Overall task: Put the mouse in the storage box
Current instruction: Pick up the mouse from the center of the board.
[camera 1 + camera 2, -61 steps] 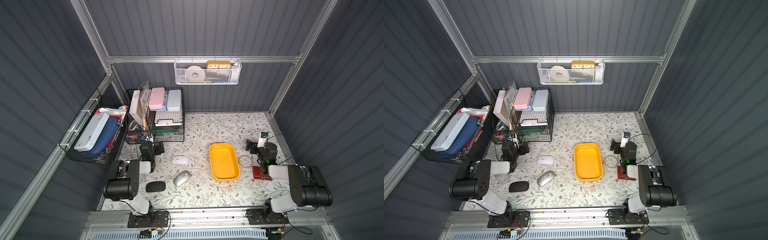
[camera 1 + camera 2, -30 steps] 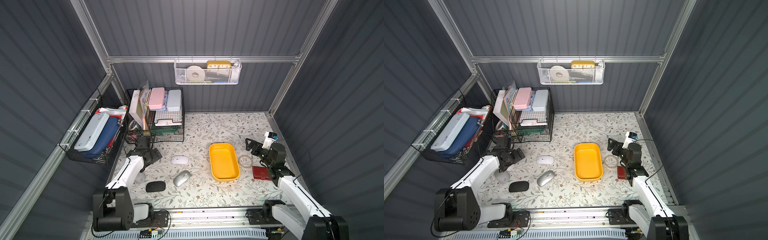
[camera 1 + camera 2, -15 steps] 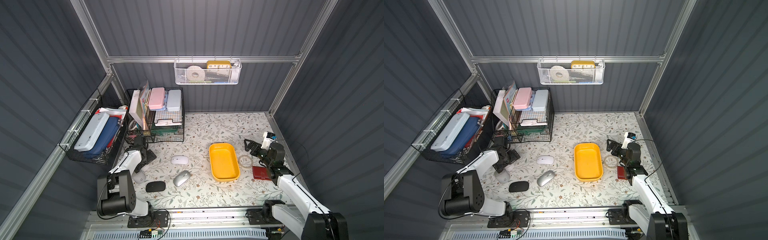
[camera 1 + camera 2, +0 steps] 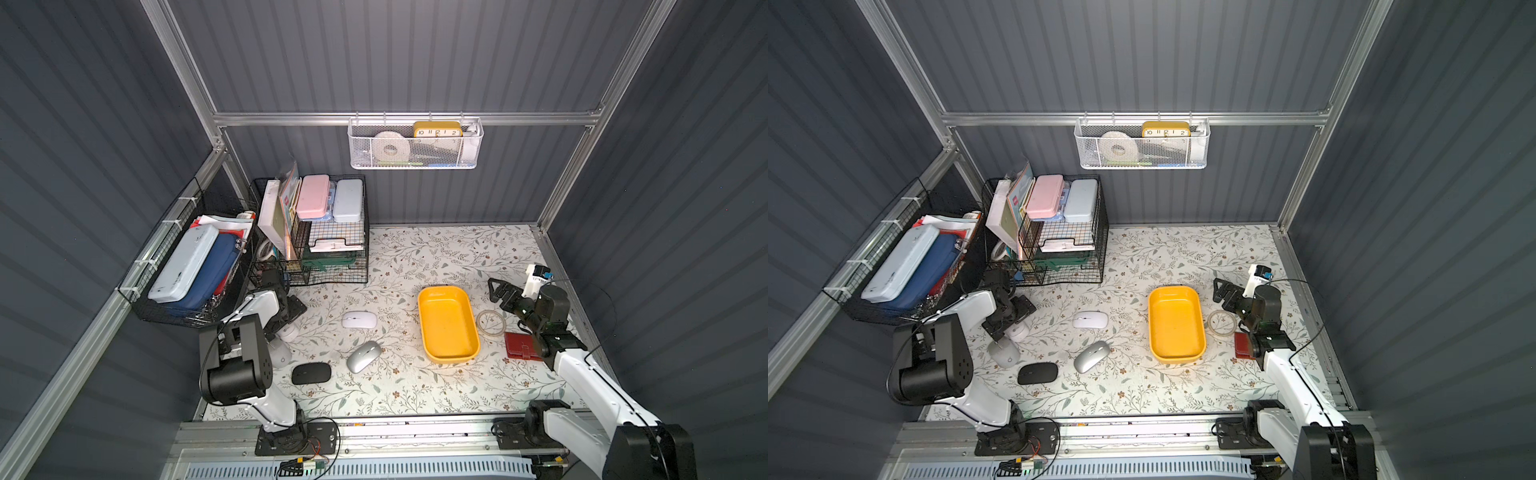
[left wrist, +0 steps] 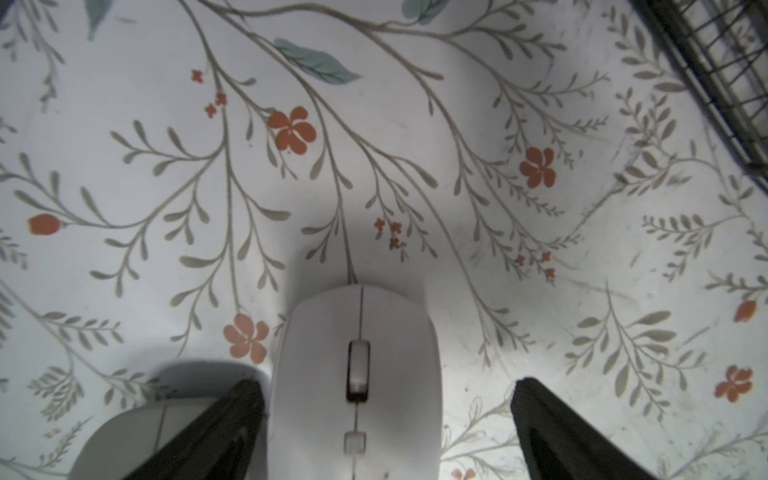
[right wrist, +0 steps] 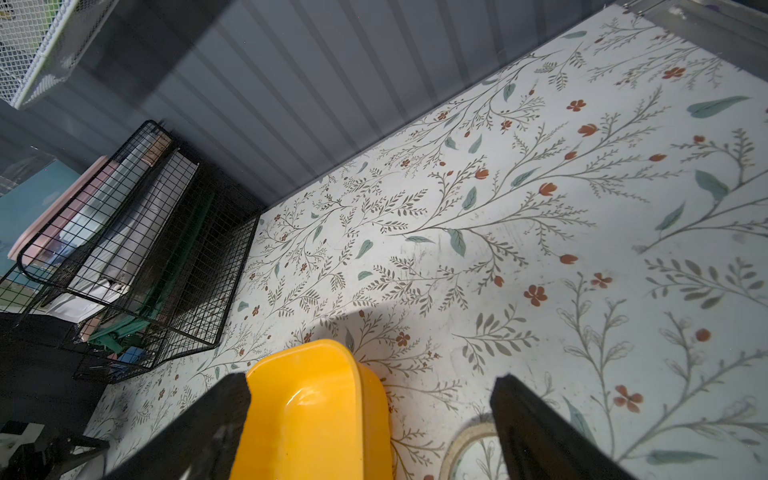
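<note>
Mice [image 4: 359, 320] 5 (3 white); storage box [image 4: 446, 324] 1; left gripper [image 5: 386, 384], right gripper [image 6: 370, 379] wide.

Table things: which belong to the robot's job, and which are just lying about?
Job: white mouse at the open left gripper; storage box.
Lying about: tape ring, red wallet, wire rack, mesh basket.
</note>
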